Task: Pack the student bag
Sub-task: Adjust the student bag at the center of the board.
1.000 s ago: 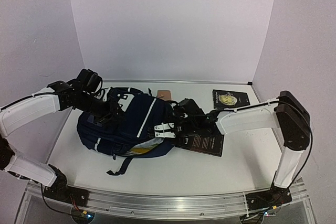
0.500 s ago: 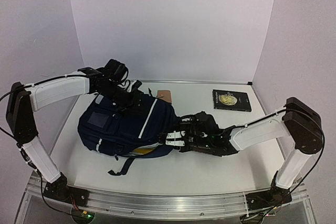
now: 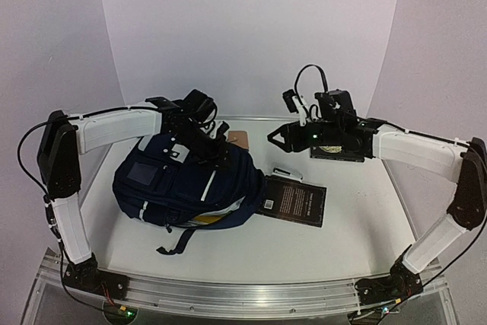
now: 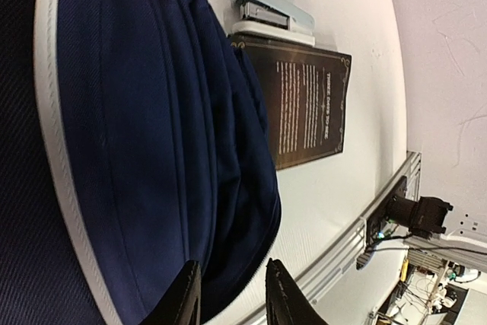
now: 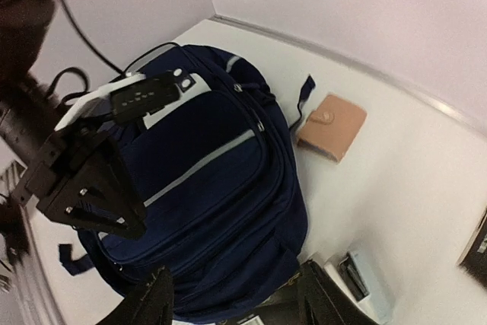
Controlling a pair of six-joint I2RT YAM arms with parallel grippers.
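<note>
The student bag (image 3: 171, 184), navy with a pale stripe, lies on its side at the table's left-middle; it also fills the left wrist view (image 4: 137, 135) and shows in the right wrist view (image 5: 205, 188). My left gripper (image 3: 219, 156) hovers over the bag's upper right part. Its fingers (image 4: 186, 298) stand apart, with the bag's edge and the table seen past them. My right gripper (image 3: 275, 136) hangs in the air to the bag's right, open (image 5: 236, 298) and holding nothing. A black book (image 3: 295, 202) lies flat against the bag's right side.
A tan wallet (image 3: 239, 138) lies behind the bag. A pale stapler (image 3: 285, 176) sits at the black book's far edge (image 4: 272, 17). A second dark book (image 3: 338, 148) lies at the back right, partly under my right arm. Something yellow (image 3: 202, 220) shows at the bag's lower edge.
My right gripper has opened and risen from the bag's right side toward the back. My left gripper has swung from the bag's middle across its top to the right.
</note>
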